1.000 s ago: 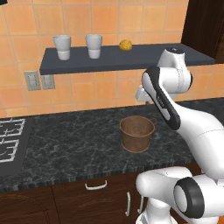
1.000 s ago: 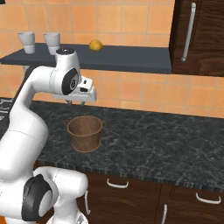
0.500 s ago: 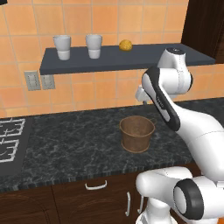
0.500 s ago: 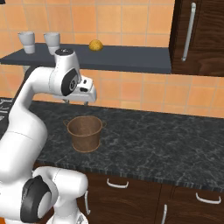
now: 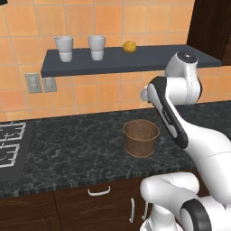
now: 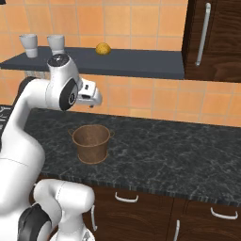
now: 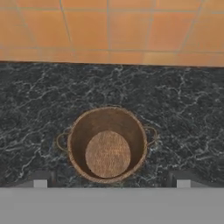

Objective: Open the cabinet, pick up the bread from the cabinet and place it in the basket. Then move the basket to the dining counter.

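Jaws (image 7: 111, 181) wide and empty above the empty basket (image 7: 107, 145).
The basket sits lower centre on the black granite bench (image 7: 183, 105); the bread (image 5: 129, 46) rests upper centre on the dark shelf (image 5: 149, 61). Picking seems the step: next, reach up to it.

An orange tiled wall (image 5: 90, 18) rises beyond the gripper, carrying a dark grey floating shelf (image 5: 113, 63) above it. Below lies a black speckled granite worktop (image 6: 164, 155); a dark wood cabinet (image 6: 214, 40) hangs alongside.
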Robot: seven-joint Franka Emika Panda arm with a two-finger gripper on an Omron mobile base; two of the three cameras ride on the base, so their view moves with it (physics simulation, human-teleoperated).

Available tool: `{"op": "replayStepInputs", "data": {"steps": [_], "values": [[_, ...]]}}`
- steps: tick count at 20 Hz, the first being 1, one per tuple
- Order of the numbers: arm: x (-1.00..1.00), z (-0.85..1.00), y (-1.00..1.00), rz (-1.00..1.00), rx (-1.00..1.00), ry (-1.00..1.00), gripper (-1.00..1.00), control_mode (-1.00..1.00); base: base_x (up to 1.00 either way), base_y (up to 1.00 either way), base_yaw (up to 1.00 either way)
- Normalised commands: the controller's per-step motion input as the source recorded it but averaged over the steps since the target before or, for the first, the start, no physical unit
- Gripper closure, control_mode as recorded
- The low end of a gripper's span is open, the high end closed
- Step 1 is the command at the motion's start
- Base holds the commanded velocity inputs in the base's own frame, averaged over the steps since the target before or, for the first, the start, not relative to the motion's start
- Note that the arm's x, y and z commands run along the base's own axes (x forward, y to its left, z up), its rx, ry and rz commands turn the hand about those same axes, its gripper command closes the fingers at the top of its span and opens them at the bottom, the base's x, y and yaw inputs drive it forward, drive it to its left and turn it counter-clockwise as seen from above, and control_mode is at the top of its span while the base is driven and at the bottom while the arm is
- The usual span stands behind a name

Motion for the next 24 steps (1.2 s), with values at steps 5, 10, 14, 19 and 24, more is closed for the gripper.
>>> {"op": "replayStepInputs", "data": {"steps": [5,10,14,19,24], "values": [[-0.07,0.75,0.0,-0.05,0.0,-0.28,-1.0,-1.0,0.0,0.0,0.0],[-0.02,0.79,0.0,-0.09,0.0,-0.24,-1.0,-1.0,0.0,0.0,0.0],[0.0,0.69,0.03,-0.1,0.0,-0.18,-1.0,-1.0,0.0,0.0,0.0],[0.06,0.52,0.03,-0.08,0.0,-0.15,-1.0,-1.0,0.0,0.0,0.0],[0.26,0.58,0.0,-0.05,0.02,-0.04,-1.0,-1.0,0.0,0.0,0.0]]}}
